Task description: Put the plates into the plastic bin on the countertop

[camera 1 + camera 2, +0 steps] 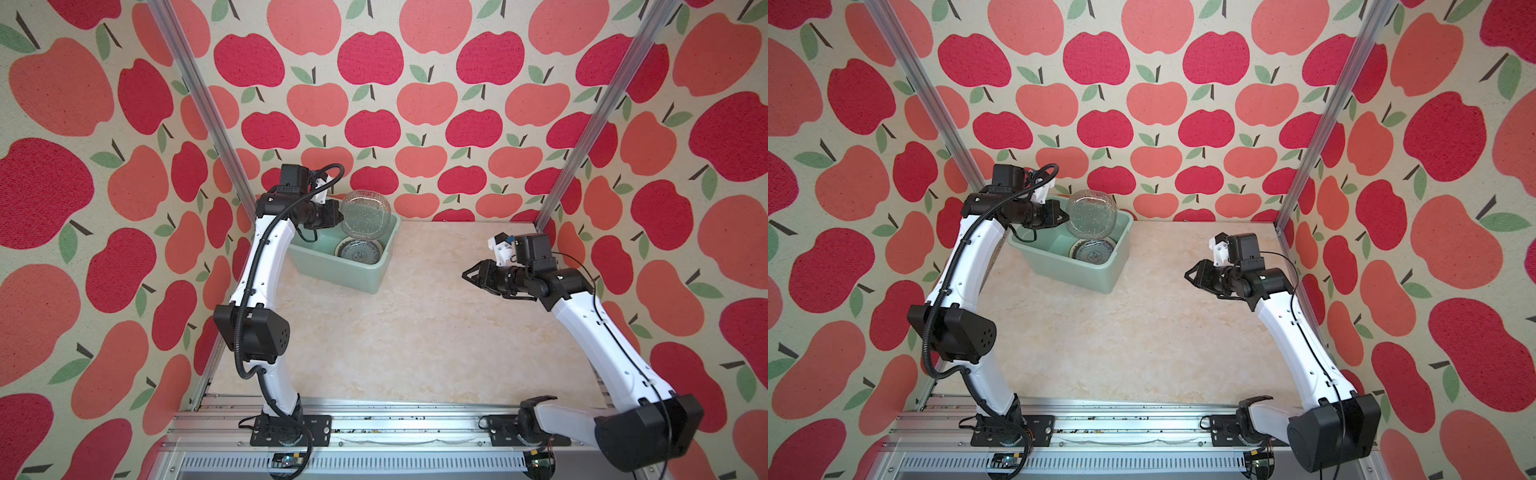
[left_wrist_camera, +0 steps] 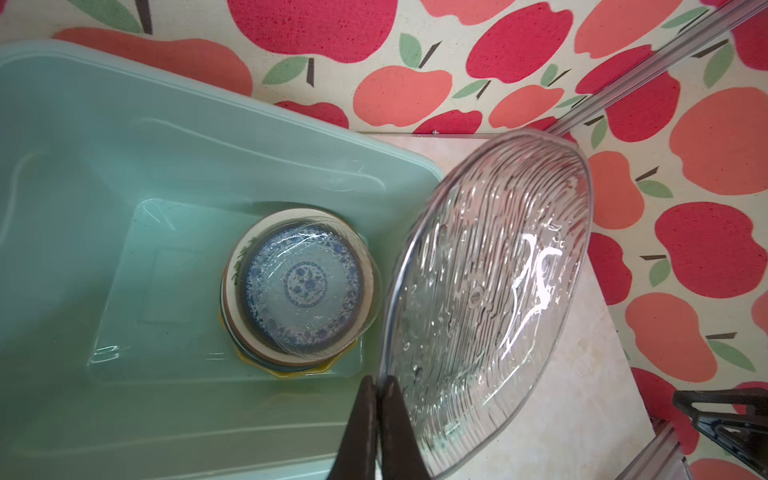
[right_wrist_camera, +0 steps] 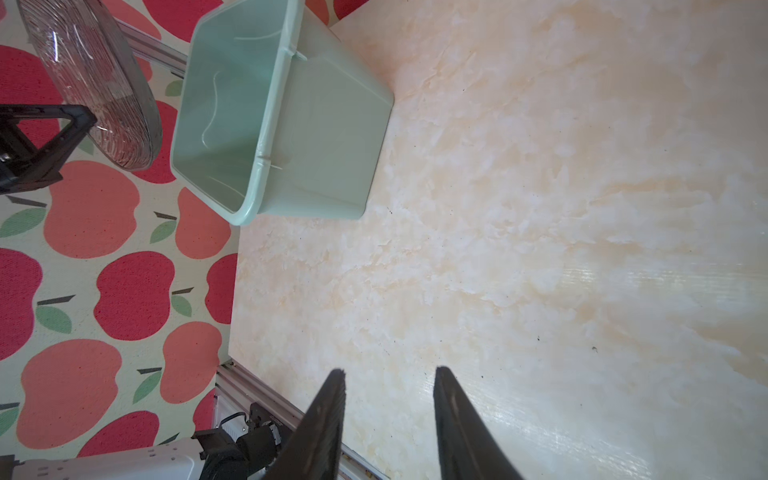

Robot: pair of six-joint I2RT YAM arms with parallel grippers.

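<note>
One bin [image 2: 124, 145], plate stack [image 2: 299, 286] inside, can't count it. The left gripper [image 2: 379, 380] pinches one glass plate [image 2: 490, 291] by its rim; right gripper [image 3: 390, 370] half-open, empty.

Two high views and two wrist views, all meeting at the far-left corner.

Both top views look steeply down from above the near aluminium rail [image 1: 374, 409], far enough back to take in the whole flat beige marble-patterned countertop [image 1: 415, 332]. The left wrist camera hangs close over the pale mint-green rectangular plastic bin [image 2: 124, 166], looking down into it past the ribbed clear glass plate [image 2: 490, 291]. The right wrist camera looks from well away, low across the countertop, toward that same bin and plate.
</note>
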